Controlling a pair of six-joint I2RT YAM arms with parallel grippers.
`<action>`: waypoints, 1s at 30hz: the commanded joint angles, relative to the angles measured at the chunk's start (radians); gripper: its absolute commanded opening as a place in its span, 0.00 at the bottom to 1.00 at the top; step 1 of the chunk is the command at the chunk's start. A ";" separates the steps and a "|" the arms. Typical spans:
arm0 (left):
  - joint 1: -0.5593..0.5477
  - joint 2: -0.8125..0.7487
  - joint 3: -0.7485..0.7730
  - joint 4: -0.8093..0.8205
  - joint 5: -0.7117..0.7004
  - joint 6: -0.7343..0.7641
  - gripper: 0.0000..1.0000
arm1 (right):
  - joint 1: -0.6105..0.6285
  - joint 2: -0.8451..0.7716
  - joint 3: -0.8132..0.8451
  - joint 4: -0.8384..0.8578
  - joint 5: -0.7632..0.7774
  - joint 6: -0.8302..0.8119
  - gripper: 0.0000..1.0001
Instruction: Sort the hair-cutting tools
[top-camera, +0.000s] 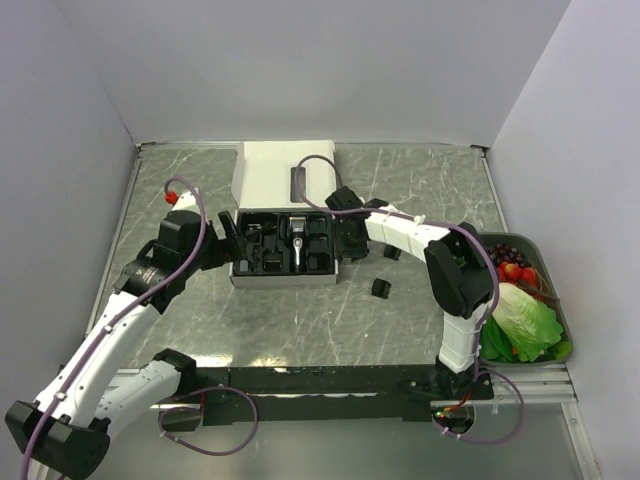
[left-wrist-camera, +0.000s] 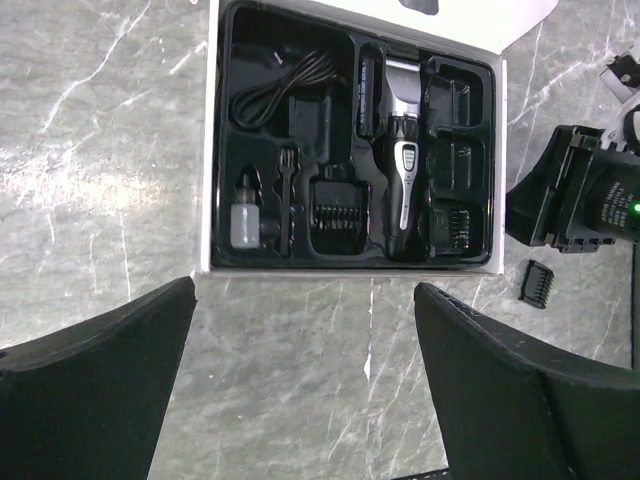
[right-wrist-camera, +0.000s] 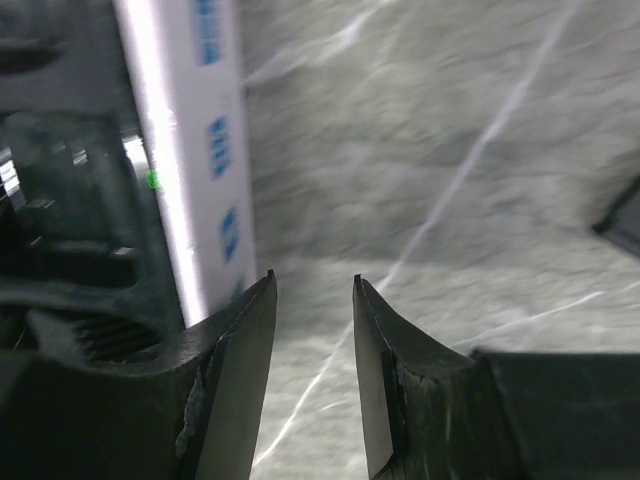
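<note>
Well, the clipper (left-wrist-camera: 405, 170) lies in the box (left-wrist-camera: 205, 200), but two small black comb pieces lie on the table (left-wrist-camera: 100, 150) right of it, close to my right gripper (right-wrist-camera: 313, 287) and far from my left gripper (left-wrist-camera: 305, 287), both apart and empty.

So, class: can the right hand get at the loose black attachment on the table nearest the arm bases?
Probably yes. The attachment lies on the table, clear of the box. The right hand sits close by, slightly open and empty, with nothing between them.
</note>
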 joint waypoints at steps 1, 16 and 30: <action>0.003 -0.028 0.032 -0.019 -0.018 0.013 0.97 | 0.029 -0.091 -0.009 0.019 -0.059 0.033 0.45; 0.003 -0.068 0.023 -0.044 -0.017 -0.005 0.97 | 0.149 -0.019 0.109 0.019 -0.107 0.022 0.47; 0.003 -0.123 0.018 -0.061 0.011 -0.007 0.96 | 0.143 -0.282 -0.011 -0.170 0.045 -0.470 0.63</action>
